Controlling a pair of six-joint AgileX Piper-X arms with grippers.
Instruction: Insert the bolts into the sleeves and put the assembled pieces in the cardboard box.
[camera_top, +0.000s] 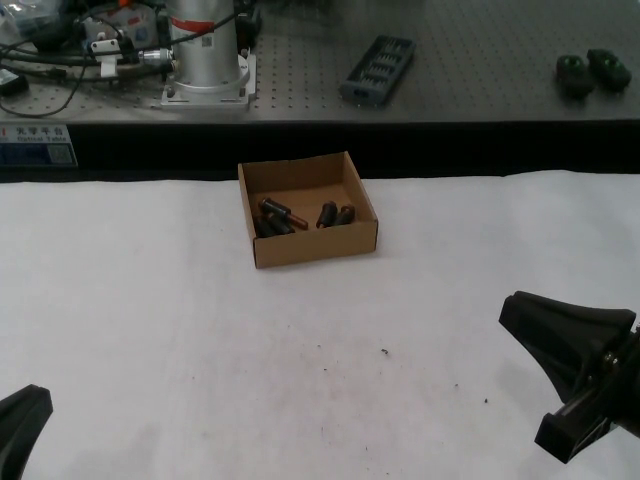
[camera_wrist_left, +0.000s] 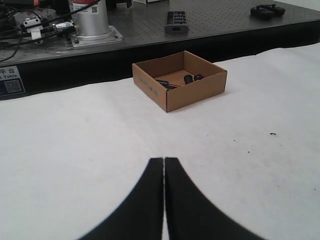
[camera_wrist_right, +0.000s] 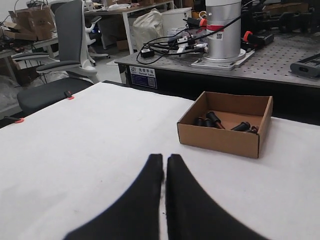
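Observation:
The open cardboard box (camera_top: 266, 251) stands on the white cloth at mid-bench, near the far edge. Several dark bolt-and-sleeve pieces (camera_top: 276, 215) lie inside it, some at its left and some (camera_top: 335, 214) at its right. The box (camera_wrist_left: 195, 92) and its pieces (camera_wrist_left: 191, 78) lie ahead of my left gripper (camera_wrist_left: 164, 165), which is shut and holds nothing, well above the cloth. My right gripper (camera_wrist_right: 164, 162) is also shut and holds nothing, well short of the box (camera_wrist_right: 220, 140) with the pieces (camera_wrist_right: 214, 120) in it. Black arm parts show at the near right (camera_top: 580, 370) and near left (camera_top: 20, 425).
The white cloth (camera_top: 150, 320) covers the near bench. Behind it runs a dark perforated table with a silver arm base (camera_top: 205, 50), cables, a dark ribbed block (camera_top: 377, 68) and two dark-green parts (camera_top: 592, 72). An office chair (camera_wrist_right: 65, 60) stands off to one side.

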